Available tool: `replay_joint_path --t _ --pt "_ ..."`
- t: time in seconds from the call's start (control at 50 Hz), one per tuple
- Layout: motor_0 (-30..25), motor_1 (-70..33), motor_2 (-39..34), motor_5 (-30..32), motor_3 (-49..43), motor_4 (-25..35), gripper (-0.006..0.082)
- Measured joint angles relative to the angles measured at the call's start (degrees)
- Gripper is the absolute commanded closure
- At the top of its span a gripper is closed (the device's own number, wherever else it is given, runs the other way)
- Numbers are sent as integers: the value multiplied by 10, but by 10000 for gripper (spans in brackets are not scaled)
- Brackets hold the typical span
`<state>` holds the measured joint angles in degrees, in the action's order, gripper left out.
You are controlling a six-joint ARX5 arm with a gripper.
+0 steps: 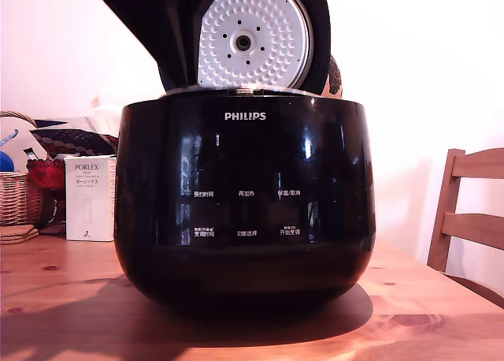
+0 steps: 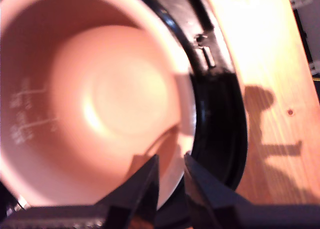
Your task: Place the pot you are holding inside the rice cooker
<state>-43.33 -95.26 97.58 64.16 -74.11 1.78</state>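
Item 1 — gripper (image 2: 171,176): two dark fingers seen from the wrist view, set close together with the pot's wall pinched between them, one finger inside the rim and one outside. The grip is taken at the rim because that is the only thin edge the jaws can span. In the exterior view, a dark angular shape at the upper left, in front of the raised lid, is probably the arm, though this cannot be confirmed.

Item 2 — the pot (image 2: 100,99): pale, peach-toned interior with faint level markings on the inner wall; its mouth is turned toward the wrist camera. It is seen nested within the dark opening ring of the cooker. Whether it is fully seated or hanging slightly above its seat cannot be told. In the exterior view the pot itself cannot be made out.

Item 3 — the rice cooker (image 1: 244,203): glossy black body on a wooden table (image 1: 71,298), lid (image 1: 253,36) hinged upright so the cavity is left clear for loading; dimpled inner plate faces forward.

Item 4 — surroundings: a white box (image 1: 89,197) and a wicker basket (image 1: 17,195) at the exterior view's left, a wooden chair (image 1: 468,211) at its right, all well apart from the cooker.

Assessment: placement is judged nearly complete; release is pending
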Motion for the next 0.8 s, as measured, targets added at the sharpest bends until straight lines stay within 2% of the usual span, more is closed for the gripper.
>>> replay_joint_path --t 0.1,0.12,0.22,0.24,0.3,0.32,0.4,0.42,0.44,0.48,0.5,0.52,0.56,0.58,0.64,0.66,0.8 --pt "0 3 10 -22 -17 0 644" --pt "0 4 12 -49 -20 1 650" --pt "0 10 16 -75 -30 5 716" --pt "0 10 19 -105 -31 7 731" --pt "0 10 25 -107 -31 7 787" --pt "0 10 27 -141 -31 7 793" --pt "0 11 29 -151 -25 9 791" --pt "1 11 29 -177 -23 11 791" --pt "2 11 29 -177 -22 12 791" --pt "4 11 29 -231 -16 19 791" --pt "6 11 29 -231 -14 21 791" --pt "8 11 29 -276 -9 33 791" --pt "12 11 29 -284 -3 41 791" --pt "15 11 29 -314 1 54 791" --pt "25 12 29 -321 18 71 791" --pt "29 13 29 -343 23 76 791" --pt "60 33 29 -356 70 110 791"
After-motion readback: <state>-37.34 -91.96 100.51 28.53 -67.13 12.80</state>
